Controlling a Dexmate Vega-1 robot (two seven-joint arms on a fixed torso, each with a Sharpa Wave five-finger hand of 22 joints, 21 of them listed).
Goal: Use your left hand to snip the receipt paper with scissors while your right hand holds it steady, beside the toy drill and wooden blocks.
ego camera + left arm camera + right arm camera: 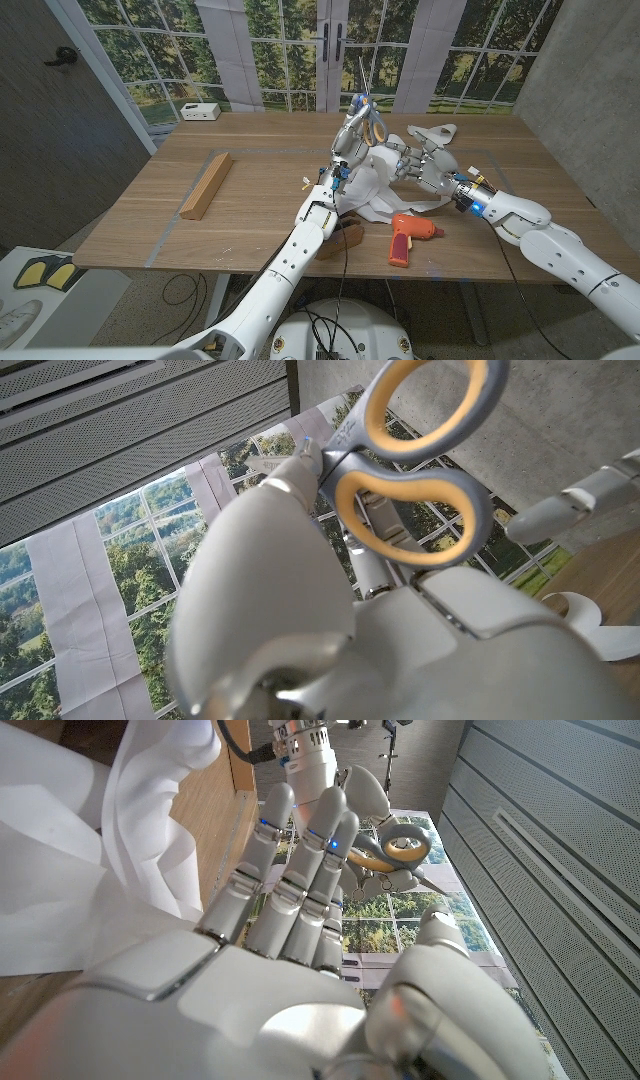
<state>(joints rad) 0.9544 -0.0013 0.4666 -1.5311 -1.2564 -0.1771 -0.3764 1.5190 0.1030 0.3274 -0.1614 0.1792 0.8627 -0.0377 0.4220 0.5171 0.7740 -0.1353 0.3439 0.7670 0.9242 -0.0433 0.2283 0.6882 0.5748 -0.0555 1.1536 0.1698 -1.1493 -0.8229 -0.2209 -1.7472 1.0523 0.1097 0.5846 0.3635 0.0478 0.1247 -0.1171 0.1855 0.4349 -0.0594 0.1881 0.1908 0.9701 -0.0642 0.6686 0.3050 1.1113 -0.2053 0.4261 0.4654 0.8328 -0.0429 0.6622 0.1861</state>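
Above the worktop — scissors raised, held near the pivot.
Left hand clamped on scissors; right hand spread beside receipt paper — not holding it.

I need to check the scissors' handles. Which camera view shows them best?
The left wrist view: the scissors show large, orange-and-grey loops plain, held by the left hand. The head view shows them small; the right wrist view, partly hidden behind fingers.

White segmented arms with black joint gaps, silver-grey fingers lit by blue lights, black cable along left arm
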